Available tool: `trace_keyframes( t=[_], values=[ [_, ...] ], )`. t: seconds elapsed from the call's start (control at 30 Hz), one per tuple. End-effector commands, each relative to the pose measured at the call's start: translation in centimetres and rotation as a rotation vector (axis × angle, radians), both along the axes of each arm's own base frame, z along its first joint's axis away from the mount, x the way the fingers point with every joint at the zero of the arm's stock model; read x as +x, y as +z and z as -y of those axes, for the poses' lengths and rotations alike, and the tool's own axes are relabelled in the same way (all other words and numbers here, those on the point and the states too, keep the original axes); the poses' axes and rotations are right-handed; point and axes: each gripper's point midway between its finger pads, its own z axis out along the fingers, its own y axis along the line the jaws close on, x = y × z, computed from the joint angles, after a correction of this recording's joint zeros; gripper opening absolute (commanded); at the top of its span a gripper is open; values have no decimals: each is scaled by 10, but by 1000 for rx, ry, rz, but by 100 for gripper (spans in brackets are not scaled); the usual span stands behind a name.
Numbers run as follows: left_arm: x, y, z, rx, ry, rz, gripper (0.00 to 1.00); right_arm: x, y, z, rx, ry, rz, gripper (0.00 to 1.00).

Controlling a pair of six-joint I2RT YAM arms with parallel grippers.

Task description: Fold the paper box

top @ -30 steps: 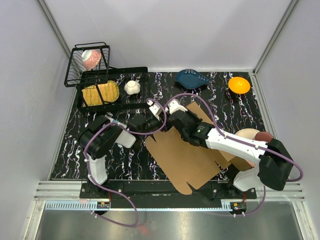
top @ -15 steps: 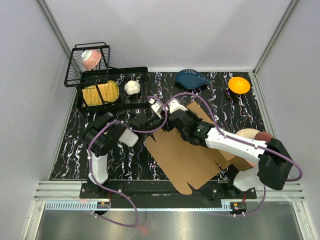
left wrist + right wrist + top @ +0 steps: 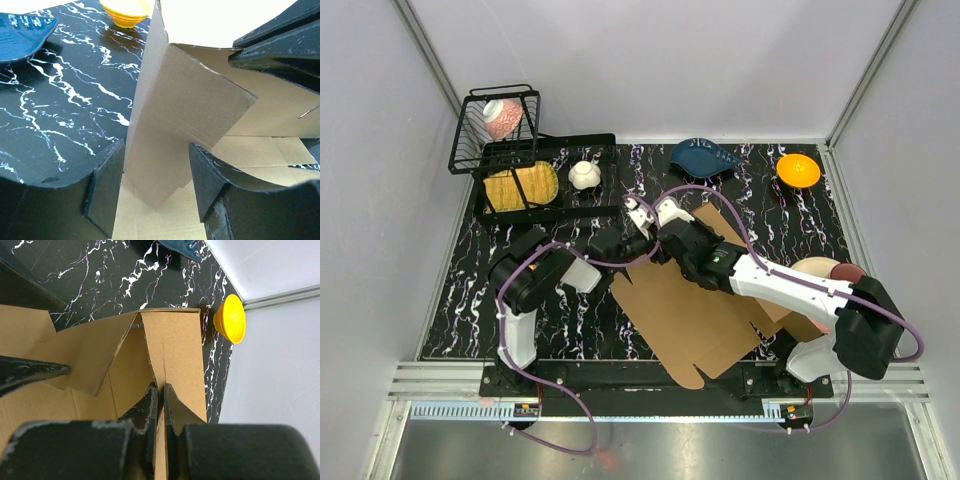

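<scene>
Top view: the paper box (image 3: 692,312) lies mostly flat right of the table's (image 3: 470,300) centre, with both arms meeting at its 11 o'clock corner. Left wrist: left fingers (image 3: 105,192) spread astride a raised flap (image 3: 170,140). Right wrist: right fingers (image 3: 149,407) pinch raised cardboard along a crease; so thin a hold may slip, dropping the fold.

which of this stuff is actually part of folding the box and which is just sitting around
Part of the job:
- paper box
- left gripper, open astride a raised flap
- right gripper, pinching a raised panel's edge

Just lying about:
- blue dish
- orange bowl
- black wire basket
- small white item
</scene>
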Motion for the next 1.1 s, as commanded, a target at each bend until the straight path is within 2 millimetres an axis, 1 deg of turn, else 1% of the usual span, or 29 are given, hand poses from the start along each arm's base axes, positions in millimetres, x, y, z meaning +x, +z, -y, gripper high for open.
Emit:
trace_keyframes(
  t=[0.0,0.03,0.17,0.3,0.47,0.6,0.73,0.77,0.83,0.87,0.93,0.97,1.0,1.03,1.07],
  values=[
    [-23,44,38,-114,-142,135,59,-32,-62,-34,80,151,-271,4],
    [-22,51,41,-138,-146,136,59,-32,-62,-34,79,149,-272,4],
    [-17,62,43,-200,-132,138,63,-33,-63,-33,81,148,-274,4],
    [-10,70,48,-242,-126,140,70,-33,-62,-33,83,149,-274,4],
    [6,75,52,-276,-77,149,73,-35,-63,-35,102,158,-286,4],
    [19,75,54,-283,-43,167,73,-37,-62,-35,113,160,-289,4],
    [29,76,54,-287,-37,179,68,-38,-61,-35,121,162,-289,4],
    [31,78,52,-291,-31,185,60,-39,-62,-35,121,163,-290,4],
    [39,78,47,-298,-6,192,48,-39,-61,-34,124,163,-288,4],
    [42,81,43,-309,11,200,32,-39,-60,-34,125,162,-288,4],
    [49,83,39,-314,30,212,18,-40,-60,-33,125,163,-287,4],
    [50,83,38,-315,33,216,13,-40,-60,-33,126,163,-287,4],
    [52,84,38,-315,38,218,15,-40,-59,-33,127,163,-286,4],
    [54,84,36,-317,41,220,19,-40,-59,-33,127,163,-288,4],
    [54,85,36,-323,39,220,25,-40,-60,-34,127,162,-289,4]
  ],
)
